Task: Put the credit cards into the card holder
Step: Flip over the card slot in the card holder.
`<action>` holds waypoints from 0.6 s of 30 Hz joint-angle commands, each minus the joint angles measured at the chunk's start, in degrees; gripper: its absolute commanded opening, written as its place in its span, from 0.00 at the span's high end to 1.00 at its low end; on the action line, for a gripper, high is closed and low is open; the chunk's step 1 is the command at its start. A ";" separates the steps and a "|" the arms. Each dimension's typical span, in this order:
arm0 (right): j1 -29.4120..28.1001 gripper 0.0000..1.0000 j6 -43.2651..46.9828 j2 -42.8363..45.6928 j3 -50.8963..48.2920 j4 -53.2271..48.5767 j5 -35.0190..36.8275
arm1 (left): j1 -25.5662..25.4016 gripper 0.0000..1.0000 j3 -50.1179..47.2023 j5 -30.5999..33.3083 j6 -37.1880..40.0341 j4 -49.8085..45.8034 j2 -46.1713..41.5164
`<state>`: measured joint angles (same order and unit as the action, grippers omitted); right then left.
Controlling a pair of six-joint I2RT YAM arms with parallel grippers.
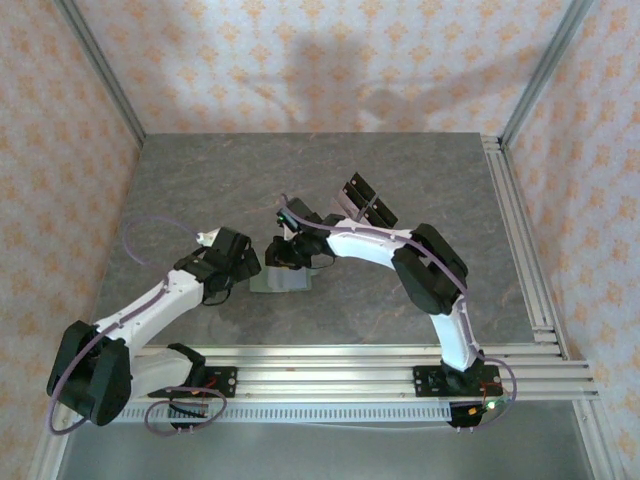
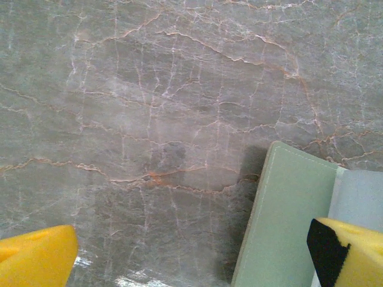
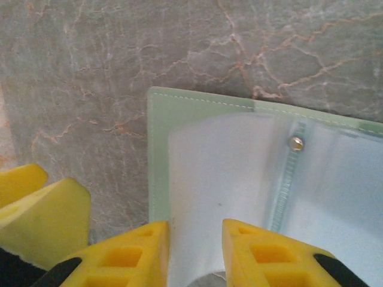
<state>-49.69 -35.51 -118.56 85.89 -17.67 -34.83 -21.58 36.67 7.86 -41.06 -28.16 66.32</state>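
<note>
Card holder (image 3: pixel 157 155) lies open on the table (image 1: pixel 420 180) right under my right gripper (image 3: pixel 195 242), which is part open with nothing between its fingers, while my left gripper (image 2: pixel 191 263) hangs wide apart beside it.

Table (image 1: pixel 200 190): grey marble-pattern top with pale and rust-coloured veins, filling the middle of the top view. Aluminium rails (image 1: pixel 330 365) run along its lower edge and up the right side. Card holder (image 1: pixel 275 284) lies flat on the top, just left of frame centre: sage green, opened, paler inside facing up, small metal snap stud visible.
</note>
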 commanded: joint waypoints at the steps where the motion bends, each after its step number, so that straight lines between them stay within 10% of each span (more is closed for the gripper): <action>1: -0.56 0.71 -0.62 -1.70 2.59 -1.24 -0.50 | 0.80 0.00 -0.11 2.69 -1.19 -2.60 -1.39; 18: -0.67 0.67 -1.34 -10.88 10.97 -4.85 -6.66 | 0.76 0.00 1.63 2.95 -1.13 -5.48 -4.80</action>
<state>-50.00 -36.21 -128.40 95.48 -20.01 -39.35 -21.58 36.69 8.62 -41.15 -30.76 62.50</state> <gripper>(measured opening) 0.329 0.998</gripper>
